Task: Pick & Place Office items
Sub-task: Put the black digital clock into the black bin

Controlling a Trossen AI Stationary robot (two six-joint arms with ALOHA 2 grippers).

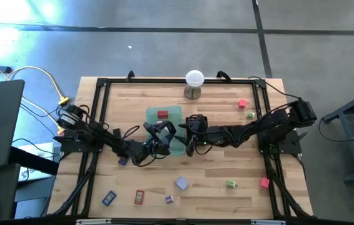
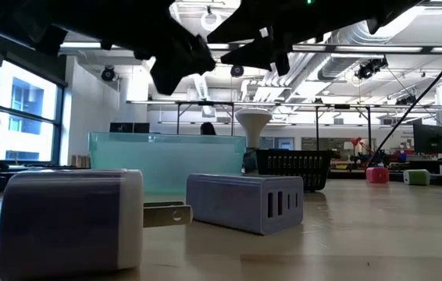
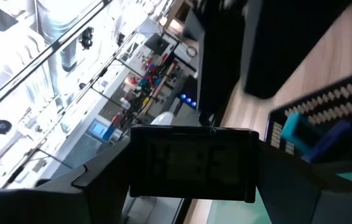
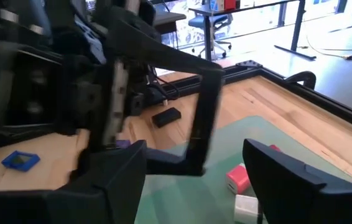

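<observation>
The left gripper (image 1: 159, 131) hovers over the near right part of the translucent green tray (image 1: 176, 111) and is shut on a black block (image 3: 191, 163). The right gripper (image 1: 192, 123) hangs open just right of it, its fingers (image 4: 117, 177) apart above the tray, touching nothing. A red item (image 1: 162, 114) lies in the tray, and the right wrist view shows a pink and a white one (image 4: 238, 180) there. A teal and a blue item (image 3: 306, 134) sit in the black mesh tray (image 3: 325, 99). Other items lie loose on the table: pink (image 1: 242, 104), green (image 1: 251, 115), red (image 1: 264, 182). My left gripper holds a flat black rectangular block (image 3: 191, 163) pinched between its two fingers (image 3: 101, 186), one on each short end. The block is lifted clear of the table and the tray. Its broad face is turned toward the wrist camera.
A white ball on a metal stand (image 1: 194, 81) stands at the far edge. Near the front lie a grey-purple charger block (image 1: 182, 182), a small purple bit (image 1: 169, 199), a red flat item (image 1: 139, 197), a blue one (image 1: 109, 198) and a green one (image 1: 230, 184). A black frame (image 1: 102, 84) borders the tabletop.
</observation>
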